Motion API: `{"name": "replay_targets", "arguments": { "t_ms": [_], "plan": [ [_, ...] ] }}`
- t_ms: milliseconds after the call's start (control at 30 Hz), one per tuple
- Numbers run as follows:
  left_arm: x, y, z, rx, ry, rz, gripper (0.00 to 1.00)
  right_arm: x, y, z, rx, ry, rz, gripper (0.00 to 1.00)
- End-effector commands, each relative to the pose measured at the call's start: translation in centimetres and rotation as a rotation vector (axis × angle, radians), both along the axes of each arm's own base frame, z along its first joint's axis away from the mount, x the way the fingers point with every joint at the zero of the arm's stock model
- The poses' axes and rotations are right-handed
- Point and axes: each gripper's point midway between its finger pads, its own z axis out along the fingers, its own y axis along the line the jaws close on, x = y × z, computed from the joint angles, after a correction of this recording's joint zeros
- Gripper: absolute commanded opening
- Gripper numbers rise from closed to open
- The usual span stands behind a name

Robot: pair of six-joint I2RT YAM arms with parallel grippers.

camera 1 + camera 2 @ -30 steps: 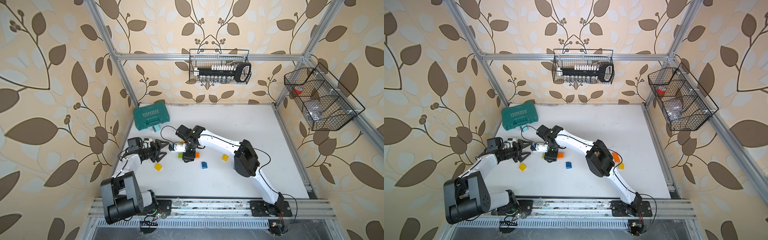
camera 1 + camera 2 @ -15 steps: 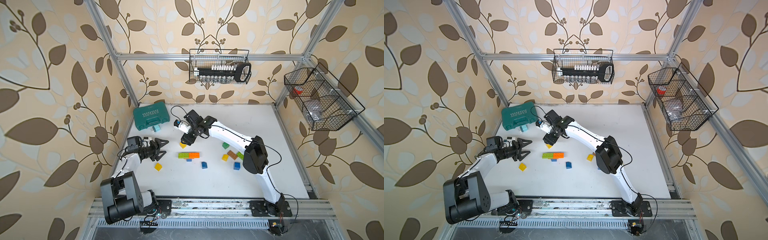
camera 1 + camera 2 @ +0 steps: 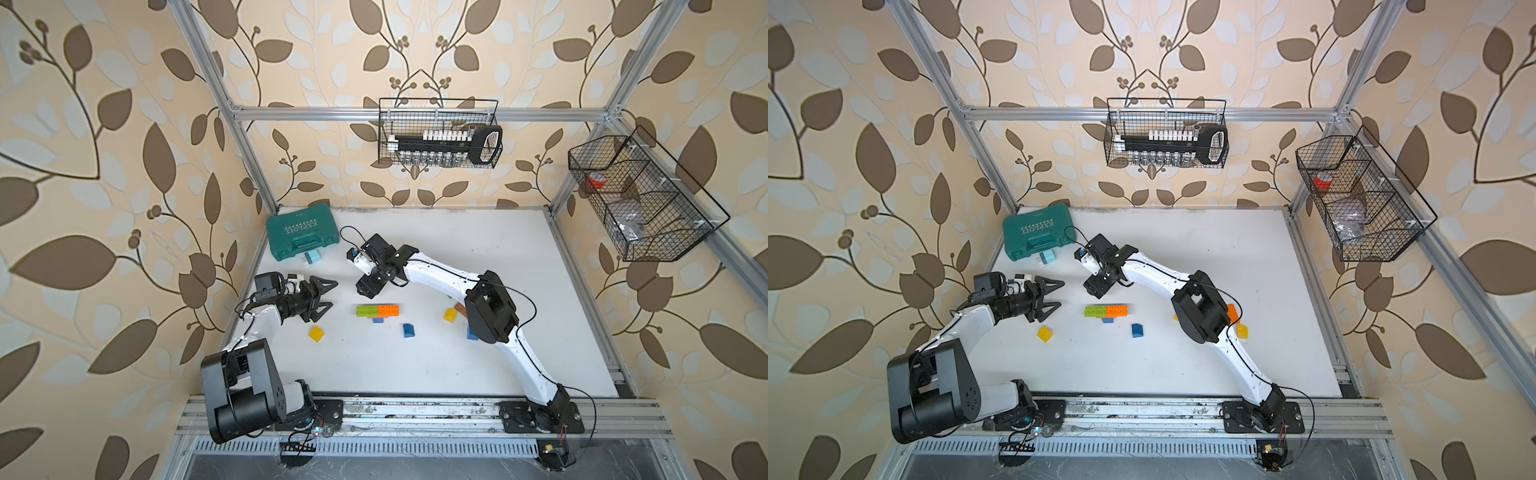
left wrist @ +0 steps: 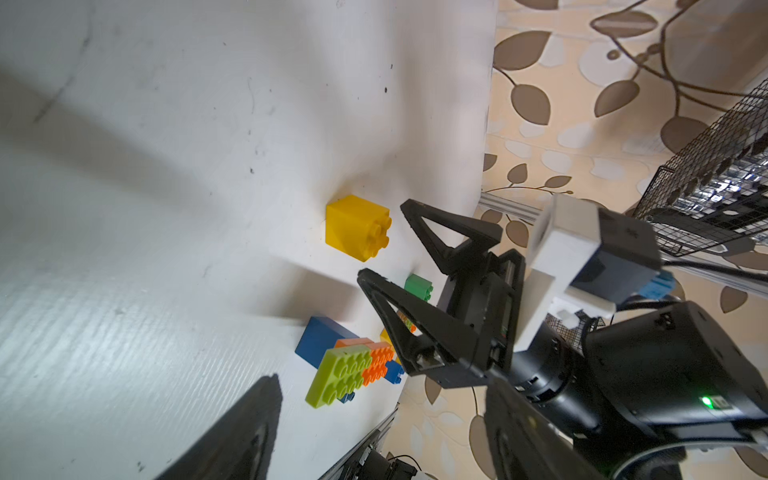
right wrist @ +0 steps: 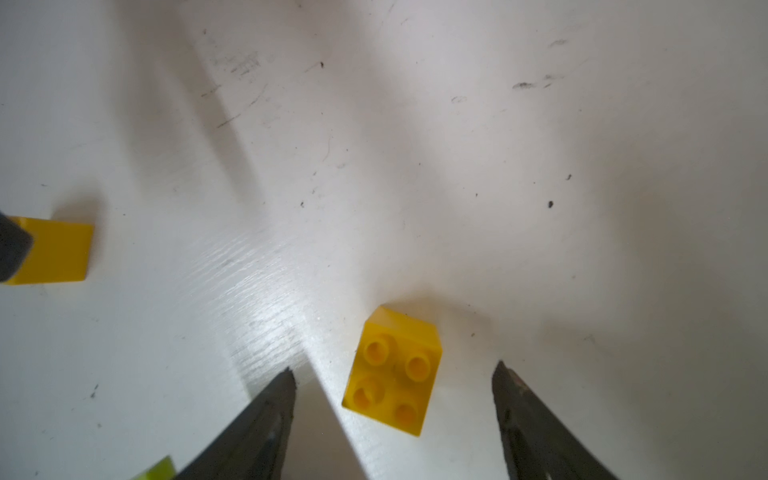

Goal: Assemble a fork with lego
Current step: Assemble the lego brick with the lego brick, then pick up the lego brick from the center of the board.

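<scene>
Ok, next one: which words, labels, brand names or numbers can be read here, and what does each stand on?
"EXPLOIT": on the lid of the teal tool case, upside down in both top views, beside a row of chevrons.
Smaller print near the case's far edge: too small to read.
Lego bricks: no writing visible.

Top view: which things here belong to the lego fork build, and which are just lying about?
Job:
- green-and-orange bar
- loose yellow brick
- loose blue brick
- studs-up yellow brick
- brick cluster by the right arm

Lying about:
- teal tool case
- small pale-blue box
- back wire basket
- side wire basket
</scene>
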Motion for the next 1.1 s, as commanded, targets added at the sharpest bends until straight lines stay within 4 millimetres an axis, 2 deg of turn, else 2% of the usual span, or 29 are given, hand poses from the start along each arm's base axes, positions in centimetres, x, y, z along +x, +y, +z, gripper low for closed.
{"name": "replay_targets", "arguments": {
  "t_ms": [0, 167, 333, 467, 567, 700, 900, 1000, 1067],
  "plan": [
    [0.8, 0.8, 0.8, 0.037, -0.050, 0.001, 0.79, 0.5, 0.8, -0.6, 0.001, -0.021, -0.038, 0.72],
    [0.8, 0.7, 0.7, 0.036, -0.049, 0.000, 0.79, 0.5, 0.5, -1.3, -0.028, -0.030, -0.054, 0.61],
    [0.8, 0.8, 0.7, 0.037, -0.047, 0.002, 0.79, 0.3, 0.2, -1.0, -0.032, -0.030, -0.060, 0.38],
    [0.6, 0.8, 0.6, 0.038, -0.044, 0.000, 0.79, 0.0, 0.1, -0.4, -0.013, -0.007, -0.043, 0.30],
    [0.5, 0.6, 0.5, 0.031, -0.034, -0.009, 0.79, -0.1, -0.2, 1.5, 0.028, -0.014, -0.021, 0.25],
    [-0.1, 0.0, 0.2, 0.000, -0.013, -0.040, 0.77, -0.3, -1.4, 5.5, 0.102, -0.050, 0.047, 0.22],
    [-1.9, -2.1, -0.6, -0.013, 0.032, -0.109, 0.71, -2.6, -3.9, 10.6, 0.183, -0.073, 0.209, 0.21],
    [-2.4, -3.6, -1.1, -0.001, 0.052, -0.147, 0.68, -4.8, -4.5, 11.8, 0.194, -0.073, 0.314, 0.23],
    [-2.6, -4.5, -1.6, 0.011, 0.066, -0.172, 0.65, -5.9, -4.8, 11.9, 0.196, -0.059, 0.365, 0.23]
  ]
}}
